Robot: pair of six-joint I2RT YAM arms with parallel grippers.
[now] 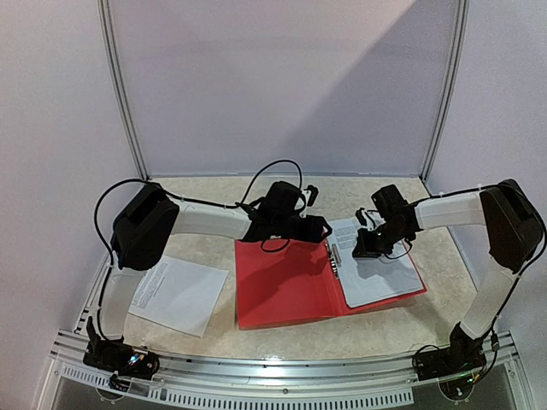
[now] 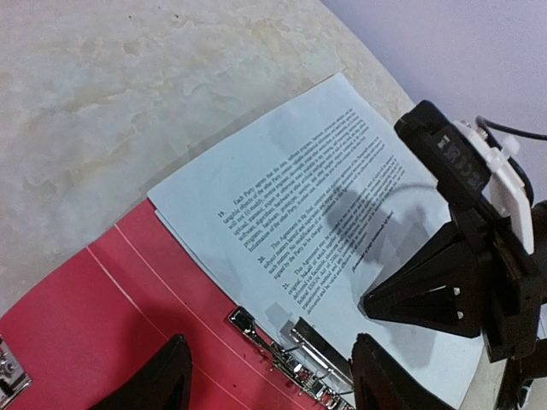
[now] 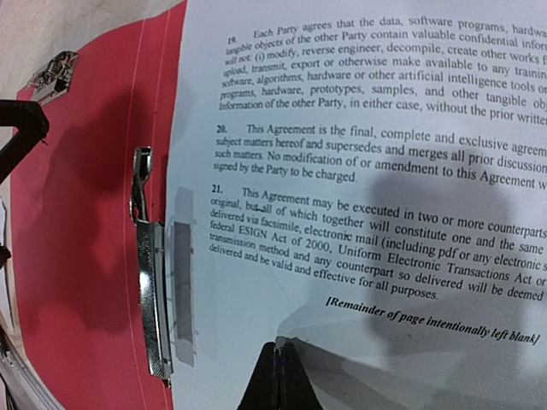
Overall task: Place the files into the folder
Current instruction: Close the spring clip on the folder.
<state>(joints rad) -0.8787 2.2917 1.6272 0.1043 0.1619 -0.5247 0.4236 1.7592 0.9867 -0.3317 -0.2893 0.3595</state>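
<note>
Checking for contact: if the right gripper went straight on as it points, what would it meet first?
The printed sheet in the red folder; the right gripper's shut fingers seem almost on it.

Red folder (image 1: 282, 286); white files (image 1: 385, 275) w/ blk text.

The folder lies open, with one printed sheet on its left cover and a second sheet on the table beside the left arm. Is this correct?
Not quite: the sheet in the folder lies on its right cover, beneath the right pincer, as the top view shows. The rest is correct: open folder, second sheet beside the left arm.
</note>
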